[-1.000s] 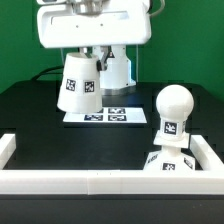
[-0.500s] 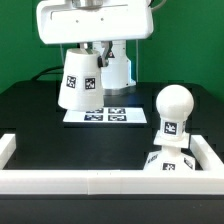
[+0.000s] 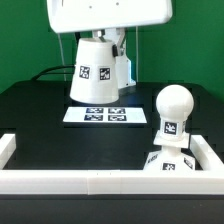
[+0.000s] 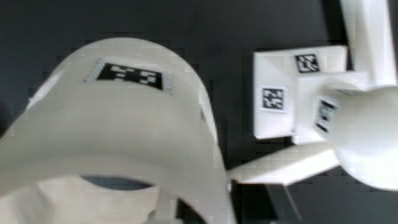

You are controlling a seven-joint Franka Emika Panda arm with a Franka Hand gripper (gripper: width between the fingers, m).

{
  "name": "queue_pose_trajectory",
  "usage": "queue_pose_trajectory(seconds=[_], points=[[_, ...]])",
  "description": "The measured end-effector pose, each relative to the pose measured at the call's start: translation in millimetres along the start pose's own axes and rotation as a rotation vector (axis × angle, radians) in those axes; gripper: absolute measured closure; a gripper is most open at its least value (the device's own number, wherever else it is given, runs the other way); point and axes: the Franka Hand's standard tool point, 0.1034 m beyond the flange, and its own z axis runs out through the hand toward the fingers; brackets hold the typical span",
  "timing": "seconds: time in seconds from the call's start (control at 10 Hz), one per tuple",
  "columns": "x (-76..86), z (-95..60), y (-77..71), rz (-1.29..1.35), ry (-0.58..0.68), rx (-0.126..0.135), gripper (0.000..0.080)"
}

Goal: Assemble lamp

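My gripper (image 3: 100, 40) is shut on the top of the white tapered shade (image 3: 97, 72) and holds it in the air above the marker board (image 3: 105, 116), nearly upright with two tags facing the camera. The ball-shaped bulb (image 3: 174, 108) stands on the post of the square base (image 3: 168, 163) at the exterior view's right, in the front corner. The shade is well apart from the bulb, up and toward the exterior view's left. In the wrist view the shade (image 4: 125, 130) fills most of the picture and partly hides my fingertips. The bulb (image 4: 365, 125) shows beside it.
A white rail-like border (image 3: 90, 181) runs along the table's front and up both sides. The marker board does not show in the wrist view (image 4: 285, 85). The arm's white body and cables hang behind the shade.
The shade has moved toward the exterior view's right with my gripper and risen a little. The bulb and base have not moved.
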Motion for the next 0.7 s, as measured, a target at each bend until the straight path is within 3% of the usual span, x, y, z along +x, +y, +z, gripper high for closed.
queue_pose_trajectory(seconds=[0.4,0.7], points=[[19.7,-24.8,-52.8,0.059,-0.002,0.017,0.0754],[27.0,-24.3,-77.3,0.096,0.002,0.018,0.0754]])
